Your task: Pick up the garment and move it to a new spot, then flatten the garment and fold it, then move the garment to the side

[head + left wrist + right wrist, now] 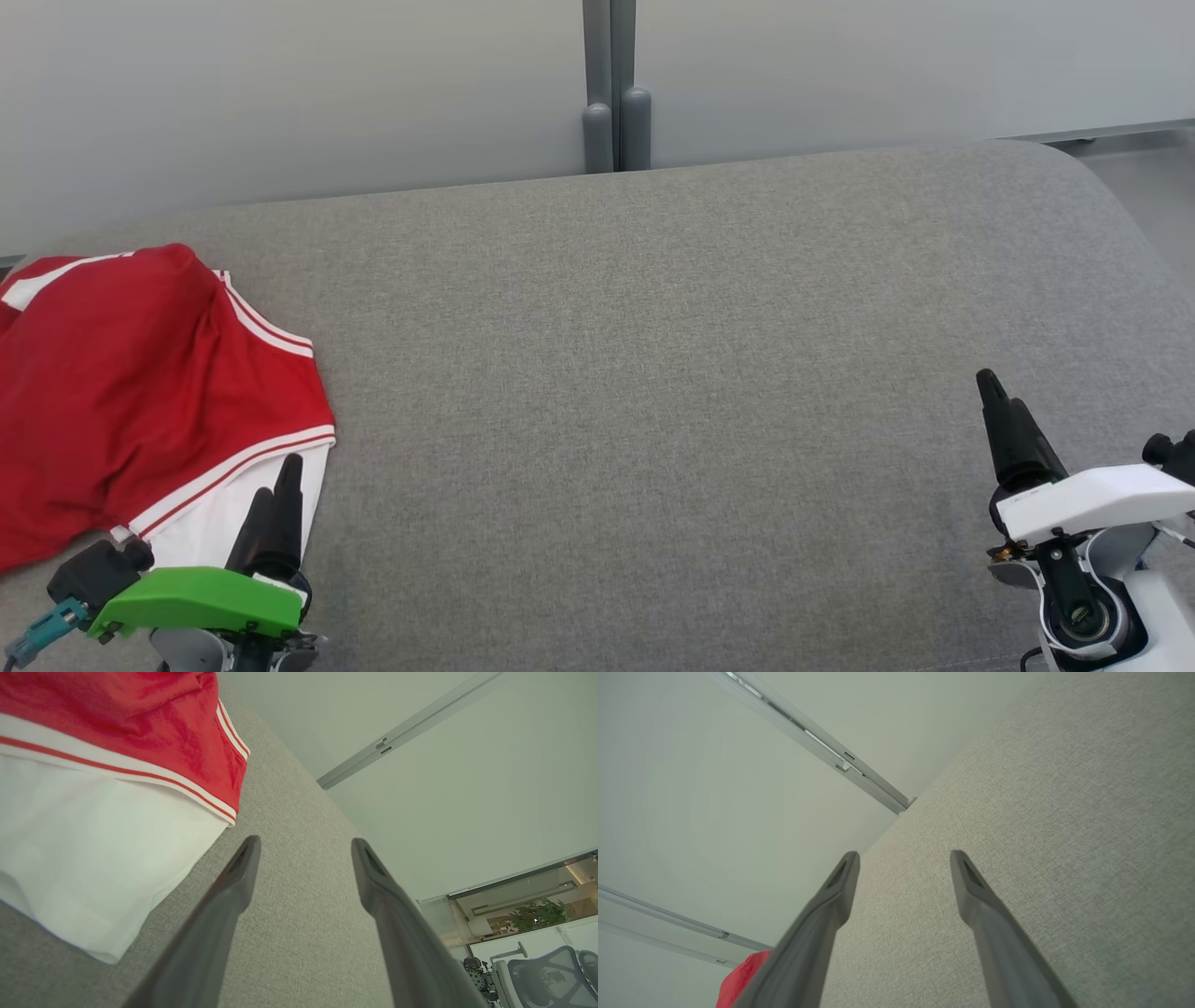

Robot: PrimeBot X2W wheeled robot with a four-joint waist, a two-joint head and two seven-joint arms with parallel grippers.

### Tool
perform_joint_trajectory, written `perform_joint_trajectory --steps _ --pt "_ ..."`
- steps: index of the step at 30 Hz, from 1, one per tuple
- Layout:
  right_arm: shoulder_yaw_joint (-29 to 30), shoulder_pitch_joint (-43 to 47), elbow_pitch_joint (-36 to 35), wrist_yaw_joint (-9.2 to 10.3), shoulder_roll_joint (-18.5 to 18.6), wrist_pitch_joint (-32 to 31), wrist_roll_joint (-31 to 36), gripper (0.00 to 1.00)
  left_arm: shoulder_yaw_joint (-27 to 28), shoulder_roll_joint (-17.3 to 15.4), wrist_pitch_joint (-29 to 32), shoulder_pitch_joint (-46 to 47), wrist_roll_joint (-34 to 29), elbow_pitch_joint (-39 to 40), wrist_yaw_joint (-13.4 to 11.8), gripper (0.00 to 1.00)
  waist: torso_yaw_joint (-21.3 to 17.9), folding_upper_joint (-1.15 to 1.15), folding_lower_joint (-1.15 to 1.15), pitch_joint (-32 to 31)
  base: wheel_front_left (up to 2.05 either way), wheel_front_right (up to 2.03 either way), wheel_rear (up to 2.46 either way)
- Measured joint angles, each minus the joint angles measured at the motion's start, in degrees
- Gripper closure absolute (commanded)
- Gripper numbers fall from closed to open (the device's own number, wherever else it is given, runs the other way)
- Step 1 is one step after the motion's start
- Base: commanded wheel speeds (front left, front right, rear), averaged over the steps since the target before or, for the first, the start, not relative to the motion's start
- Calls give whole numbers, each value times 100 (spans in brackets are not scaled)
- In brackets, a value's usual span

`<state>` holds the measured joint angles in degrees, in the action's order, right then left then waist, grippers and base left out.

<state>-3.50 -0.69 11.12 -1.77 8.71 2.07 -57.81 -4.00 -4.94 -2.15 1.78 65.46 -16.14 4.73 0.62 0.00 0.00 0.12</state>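
The garment is a red piece with white stripes and a white panel, lying bunched at the left end of the grey cushioned surface. In the left wrist view the garment takes up the upper left, its white panel just left of my fingers. My left gripper is open at the garment's lower right edge, just beside the white panel; both fingers are bare in the left wrist view of the left gripper. My right gripper stands open far off at the lower right, nothing between the fingers of the right gripper. A red corner of the garment peeks out at the bottom left.
Pale wall panels with a grey post stand behind the surface. The surface's rounded right end drops to the floor. An office chair and a plant show far off in the left wrist view.
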Motion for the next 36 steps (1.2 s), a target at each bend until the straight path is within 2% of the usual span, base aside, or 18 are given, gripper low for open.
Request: perform_joint_trajectory --steps 10,36 --pt "-255 3 -105 138 90 196 888 0 -125 7 -205 0 -790 45 -70 0 21 0 0 -16 0 0 0" --pt "-760 50 -268 442 432 717 2970 0 -245 1 -708 -3 -2948 180 -70 0 16 0 0 -60 0 0 0"
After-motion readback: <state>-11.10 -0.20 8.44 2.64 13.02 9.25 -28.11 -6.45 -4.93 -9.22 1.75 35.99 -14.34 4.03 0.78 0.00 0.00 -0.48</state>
